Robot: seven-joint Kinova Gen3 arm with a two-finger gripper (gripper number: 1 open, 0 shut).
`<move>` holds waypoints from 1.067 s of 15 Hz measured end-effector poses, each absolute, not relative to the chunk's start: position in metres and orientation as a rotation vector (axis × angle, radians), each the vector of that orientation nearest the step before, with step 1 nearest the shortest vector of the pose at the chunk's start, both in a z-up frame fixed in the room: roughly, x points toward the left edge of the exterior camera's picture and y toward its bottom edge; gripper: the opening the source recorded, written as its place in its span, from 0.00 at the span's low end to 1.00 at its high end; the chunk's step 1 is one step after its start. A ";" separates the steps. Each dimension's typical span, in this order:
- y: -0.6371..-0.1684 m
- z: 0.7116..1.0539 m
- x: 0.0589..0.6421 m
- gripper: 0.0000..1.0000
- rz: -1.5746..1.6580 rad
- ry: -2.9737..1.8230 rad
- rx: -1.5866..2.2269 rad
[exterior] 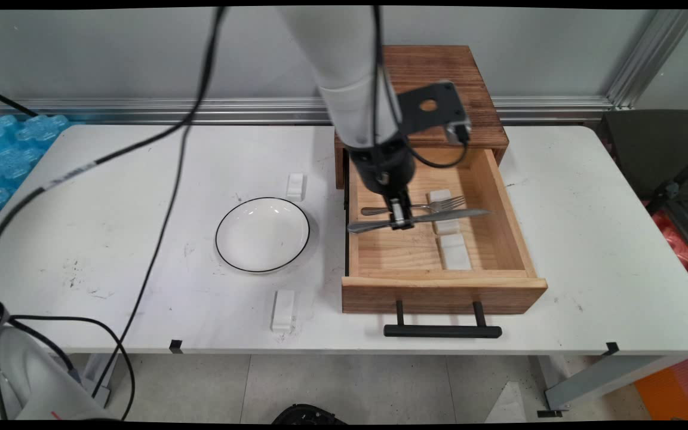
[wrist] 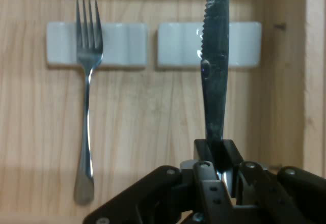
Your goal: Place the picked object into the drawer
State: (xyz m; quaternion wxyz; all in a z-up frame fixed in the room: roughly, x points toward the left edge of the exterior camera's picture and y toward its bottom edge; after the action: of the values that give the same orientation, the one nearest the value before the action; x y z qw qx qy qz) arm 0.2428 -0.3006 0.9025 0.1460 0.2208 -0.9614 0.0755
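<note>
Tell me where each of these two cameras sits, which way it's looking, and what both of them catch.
Main view: fixed above the table's near side, looking down across it to the wall; shows the arm and the gripper above the open wooden drawer.
Hand view: on the hand, looking along the gripper at the drawer floor; linkage and fingers show.
Shared: the knife clamped in the gripper, the fork, white rests.

**White arm, black hand**

Smooth white tubular link [exterior: 344, 65]; black wrist below; flat black bracket [exterior: 433, 107] with round hole; glossy black cables [exterior: 159, 197] draped alongside; black gripper [exterior: 401, 218] linkage studded with silver screws [wrist: 204, 166].
</note>
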 end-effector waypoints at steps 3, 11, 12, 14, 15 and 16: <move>-0.316 0.885 0.221 0.00 0.210 -2.790 0.637; -0.337 0.851 0.191 0.00 0.179 -2.833 0.633; -0.338 0.848 0.189 0.00 0.173 -2.837 0.630; -0.341 0.842 0.186 0.00 0.166 -2.841 0.622; -0.342 0.839 0.184 0.00 0.162 -2.844 0.618; -0.344 0.835 0.183 0.00 0.158 -2.847 0.613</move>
State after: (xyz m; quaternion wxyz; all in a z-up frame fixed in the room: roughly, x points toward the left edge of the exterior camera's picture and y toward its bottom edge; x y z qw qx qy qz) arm 0.1832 -0.3436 0.8350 0.1122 0.2090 -0.9700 0.0540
